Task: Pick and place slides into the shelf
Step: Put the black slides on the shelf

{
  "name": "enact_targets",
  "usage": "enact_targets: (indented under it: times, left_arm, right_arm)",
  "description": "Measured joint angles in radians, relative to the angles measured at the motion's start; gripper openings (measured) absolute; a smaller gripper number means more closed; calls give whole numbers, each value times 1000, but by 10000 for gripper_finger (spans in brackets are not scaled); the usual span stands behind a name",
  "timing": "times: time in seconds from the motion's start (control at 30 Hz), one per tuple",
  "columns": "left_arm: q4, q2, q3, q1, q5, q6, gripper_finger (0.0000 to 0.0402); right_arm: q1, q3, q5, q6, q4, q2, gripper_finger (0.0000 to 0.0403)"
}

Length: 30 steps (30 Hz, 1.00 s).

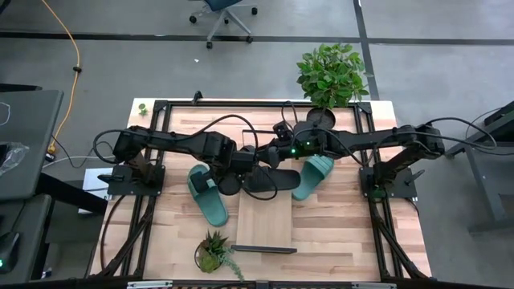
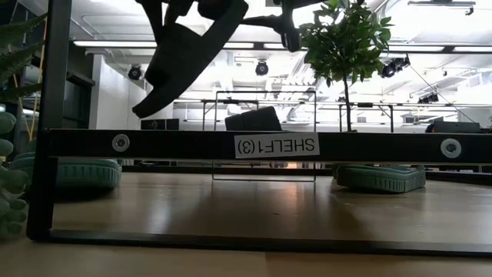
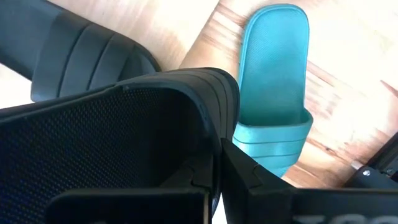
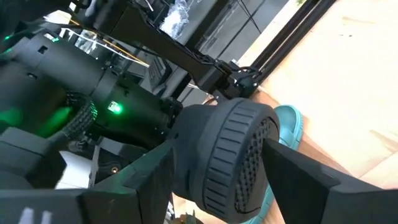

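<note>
Wooden table (image 1: 337,233) carries shelf (image 1: 264,221), 2 teal slides (image 1: 207,197), 2 plants (image 1: 214,252).

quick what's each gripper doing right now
Left gripper: closed on a black slide.
Right gripper: closing on a black slide, apparently the same one.

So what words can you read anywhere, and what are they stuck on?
"SHELF1(3)", upside down, on a white sticker on the shelf's black rail, seen in the low view.
No other words or numbers can be read in any view.
</note>
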Motion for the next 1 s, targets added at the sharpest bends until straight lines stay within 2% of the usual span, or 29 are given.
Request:
enact_targets:
  times: [0.27,0.73,1.0]
  left_arm:
    - [0,-1,0,0,0,0,1]
    - [5,-1,0,0,-2,0,1]
    - [5,-1,0,0,-39,-11,15]
  right_arm:
    - [0,0,-11,-4,-10,0,174]
    - [-1,0,-15,6,-31,0,142]
    - [-2,0,-20,-3,-31,0,100]
